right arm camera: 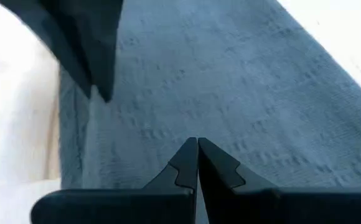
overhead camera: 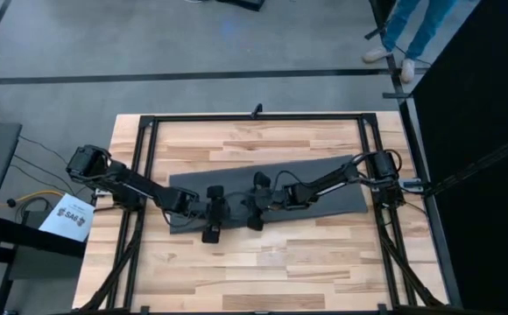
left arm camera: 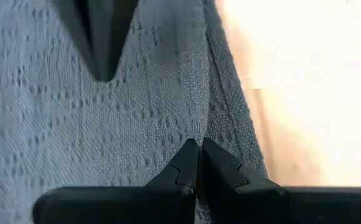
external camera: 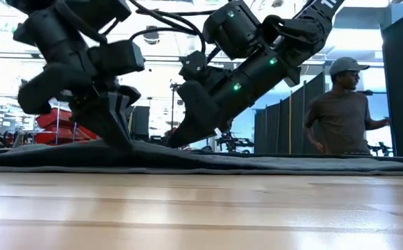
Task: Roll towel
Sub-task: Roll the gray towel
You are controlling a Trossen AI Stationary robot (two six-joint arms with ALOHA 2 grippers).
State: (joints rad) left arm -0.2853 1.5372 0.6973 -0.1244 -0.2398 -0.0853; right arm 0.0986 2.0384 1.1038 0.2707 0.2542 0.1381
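Note:
The dark grey towel (overhead camera: pixel 324 188) lies spread flat as a long strip slanting across the wooden table (overhead camera: pixel 263 271). Both grippers meet over the middle of its length, close to its near long edge, and point at each other. My left gripper (overhead camera: pixel 222 211) comes from the table's left and is shut on the cloth (left arm camera: pixel 106 137). My right gripper (overhead camera: pixel 246 205) comes from the right and is shut on the cloth (right arm camera: pixel 243 81). In the low view the towel (external camera: pixel 292 164) humps up slightly under the two grippers. My left gripper pinches a narrow raised crease (left arm camera: pixel 204 124) of the towel between its two fingertips, a little in from the near long edge. The fingers slant down from the table's left. The rest of the towel lies on the table. My right gripper has its shut fingertips (right arm camera: pixel 187 158) on the towel's top surface, in from the near long edge (right arm camera: pixel 68 124). The fingers slant down from the table's right. The tips hide how much cloth sits between them. The towel lies on the table around them.
A black frame (overhead camera: pixel 149 122) runs round the table top. Bare wood lies toward the near edge (external camera: pixel 201 208). A person (external camera: pixel 344 104) stands beyond the table's far right; the legs (overhead camera: pixel 407 35) show in the high view.

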